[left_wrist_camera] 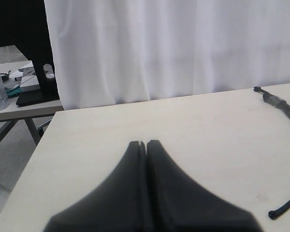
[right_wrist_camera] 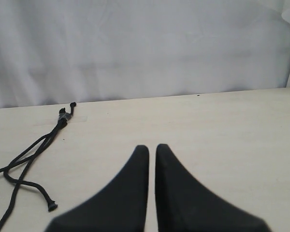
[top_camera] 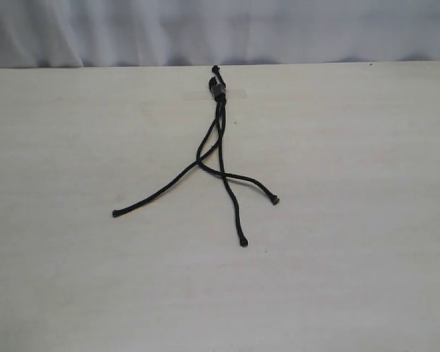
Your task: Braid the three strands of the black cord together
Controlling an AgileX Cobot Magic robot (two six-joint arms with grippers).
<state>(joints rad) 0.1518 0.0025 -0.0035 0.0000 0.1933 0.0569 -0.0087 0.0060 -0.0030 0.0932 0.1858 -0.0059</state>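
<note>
Closed and empty, left gripper and right gripper (both well off it) should pinch the limp black cord near strand tips.

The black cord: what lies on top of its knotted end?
A clear tape strip lies across the knotted end, onto the table. That end shows through the tape.
</note>
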